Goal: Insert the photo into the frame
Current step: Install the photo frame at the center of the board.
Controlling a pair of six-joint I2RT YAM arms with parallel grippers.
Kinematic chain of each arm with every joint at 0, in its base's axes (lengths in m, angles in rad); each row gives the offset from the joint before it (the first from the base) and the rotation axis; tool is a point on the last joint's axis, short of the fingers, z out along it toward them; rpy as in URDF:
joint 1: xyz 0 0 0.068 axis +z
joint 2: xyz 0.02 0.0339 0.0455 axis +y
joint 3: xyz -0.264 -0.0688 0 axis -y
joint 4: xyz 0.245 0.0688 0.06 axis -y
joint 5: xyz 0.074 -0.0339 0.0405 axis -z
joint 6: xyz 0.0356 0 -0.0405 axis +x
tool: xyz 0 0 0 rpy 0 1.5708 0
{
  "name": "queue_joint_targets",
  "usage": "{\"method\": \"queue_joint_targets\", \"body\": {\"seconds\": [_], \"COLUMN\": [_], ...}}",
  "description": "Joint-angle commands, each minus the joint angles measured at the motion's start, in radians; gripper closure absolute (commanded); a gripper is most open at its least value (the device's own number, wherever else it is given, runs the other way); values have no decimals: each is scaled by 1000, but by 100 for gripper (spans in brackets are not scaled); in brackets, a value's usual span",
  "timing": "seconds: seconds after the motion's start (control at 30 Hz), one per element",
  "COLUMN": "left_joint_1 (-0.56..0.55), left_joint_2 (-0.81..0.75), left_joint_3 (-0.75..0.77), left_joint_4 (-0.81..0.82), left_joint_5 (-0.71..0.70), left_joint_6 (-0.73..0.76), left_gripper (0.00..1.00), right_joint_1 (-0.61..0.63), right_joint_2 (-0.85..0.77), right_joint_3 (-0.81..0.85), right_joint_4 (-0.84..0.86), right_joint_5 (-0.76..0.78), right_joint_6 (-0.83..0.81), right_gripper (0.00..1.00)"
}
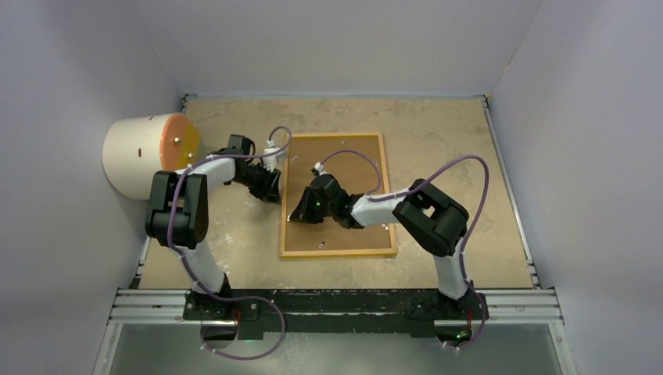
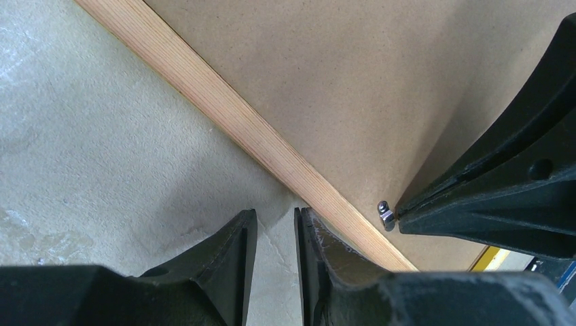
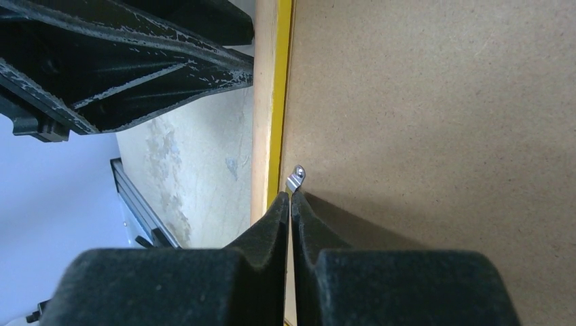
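The frame [image 1: 338,252] lies face down mid-table, its light wood rim [image 2: 224,109] around a brown backing board [image 1: 356,168]. A yellow strip [image 3: 282,102] shows along the rim's inner side. The photo is hidden. My right gripper [image 3: 291,195] is shut, its tips touching a small metal tab [image 3: 297,178] on the board by the frame's left rim. Seen from above, it sits over the board's left part [image 1: 295,217]. My left gripper [image 2: 276,216] stands slightly open over bare table just outside that left rim, with nothing between its fingers. The tab [image 2: 385,214] also shows there.
A white cylinder with an orange face [image 1: 145,155] lies at the back left of the table, against the wall. Pale walls close in the left, back and right sides. A metal rail [image 1: 336,301] carrying the arm bases runs along the near edge.
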Motion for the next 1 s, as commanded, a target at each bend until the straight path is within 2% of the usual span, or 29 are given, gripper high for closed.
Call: {"method": "queue_joint_targets", "body": {"seconds": [0.0, 0.43, 0.97], "left_joint_1": [-6, -8, -19], "left_joint_2": [-14, -22, -13], "left_joint_3": [-25, -46, -86], "left_joint_4": [27, 48, 70], "left_joint_5": [34, 41, 61], "left_joint_6": [3, 7, 36], "left_gripper": [69, 69, 71], "right_joint_1": [2, 1, 1], "right_joint_2": [24, 36, 36], "right_joint_3": [35, 34, 9], "right_joint_4": [4, 24, 106], "right_joint_5": [30, 59, 132], "right_joint_6": [9, 26, 122], "right_gripper": [95, 100, 100]}}
